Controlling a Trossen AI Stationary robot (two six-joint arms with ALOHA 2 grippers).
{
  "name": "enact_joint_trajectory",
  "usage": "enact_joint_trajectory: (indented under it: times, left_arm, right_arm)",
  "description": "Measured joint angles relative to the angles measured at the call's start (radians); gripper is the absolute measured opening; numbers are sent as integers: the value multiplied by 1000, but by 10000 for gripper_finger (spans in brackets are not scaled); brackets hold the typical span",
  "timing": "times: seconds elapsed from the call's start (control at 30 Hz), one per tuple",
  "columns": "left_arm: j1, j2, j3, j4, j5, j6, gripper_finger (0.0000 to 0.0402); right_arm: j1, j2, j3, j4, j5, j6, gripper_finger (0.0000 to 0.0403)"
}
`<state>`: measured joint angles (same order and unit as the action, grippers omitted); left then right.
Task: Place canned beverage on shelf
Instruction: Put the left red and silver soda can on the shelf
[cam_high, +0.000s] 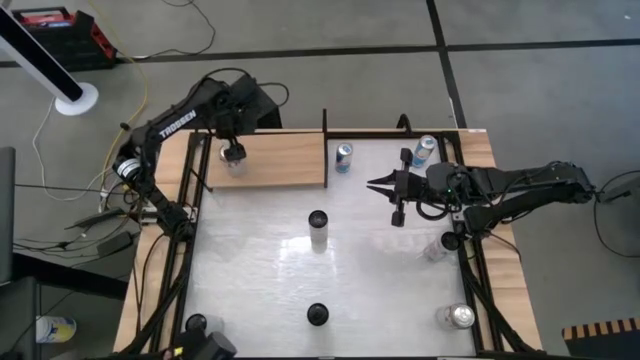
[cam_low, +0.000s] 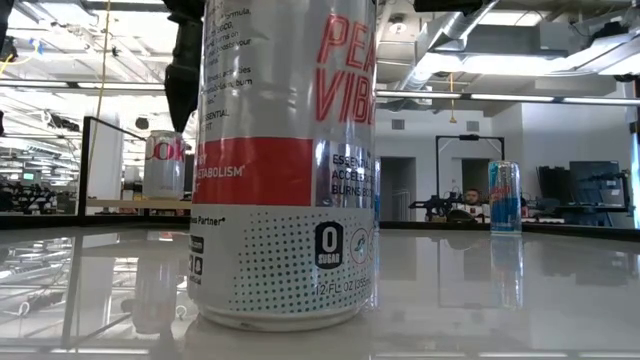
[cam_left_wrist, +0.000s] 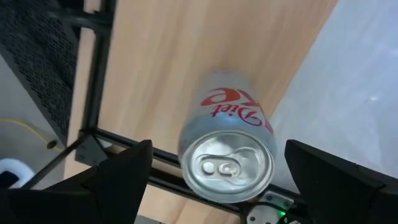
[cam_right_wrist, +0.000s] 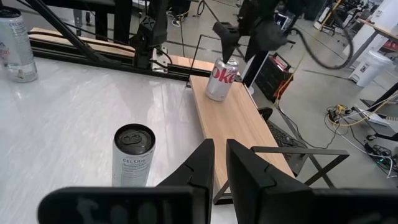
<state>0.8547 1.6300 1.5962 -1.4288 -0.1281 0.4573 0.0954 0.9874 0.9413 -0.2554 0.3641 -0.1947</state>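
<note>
While the Diet Coke can (cam_left_wrist: 227, 155) stands on the shelf (cam_left_wrist: 180, 68), the left tool (cam_left_wrist: 217, 180) straddles it — fingers spread wide.

You've got a shiny silver metal Diet Coke can (cam_left_wrist: 227, 152) on the matt light-wood shelf (cam_high: 285, 160), grain showing. The white tabletop (cam_high: 260, 270) is glossy and mirrors the cans. At its centre, the Celsius can (cam_low: 285, 160) has printed glossy metal sides; the frame rails at nine o'clock look matt black
</note>
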Motion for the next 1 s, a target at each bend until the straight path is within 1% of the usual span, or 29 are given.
enact_joint_trajectory:
  times: [0.1,0.13,0.17,0.27,0.33,0.4,0.5,0.63,0.73,0.8,0.87,0.93,1.0]
  left_arm:
    - [0,0,37,1,6,-8,351]
    - [0,0,49,1,24,-8,351]
    - [0,0,64,4,59,-10,351]
    - [-10,-1,101,17,206,-37,351]
    - [-43,-2,113,29,252,-64,350]
    - [-89,-11,114,30,244,-70,346]
    - [-183,-33,114,29,207,-82,332]
    - [-312,-66,114,41,195,-95,305]
    - [-377,-94,114,37,187,-104,281]
    - [-397,-117,112,29,156,-110,263]
    - [-399,-162,84,51,137,-124,239]
    - [-387,-223,22,84,140,-126,207]
    - [-366,-291,-69,136,149,-121,168]
  right_arm:
    - [0,0,0,0,0,0,68]
    - [0,0,0,0,0,0,68]
    - [0,0,0,0,0,0,68]
    - [0,0,0,0,0,0,68]
    - [0,0,0,0,0,-18,68]
    - [0,0,0,1,0,-21,68]
    - [-5,0,0,3,0,-21,68]
    - [-6,0,0,3,0,-21,68]
    - [-6,0,0,3,0,-5,68]
    - [-5,0,0,3,0,26,68]
    - [2,0,0,-1,-1,59,68]
    - [10,0,0,-7,-2,71,68]
    - [20,0,0,-10,-2,71,68]
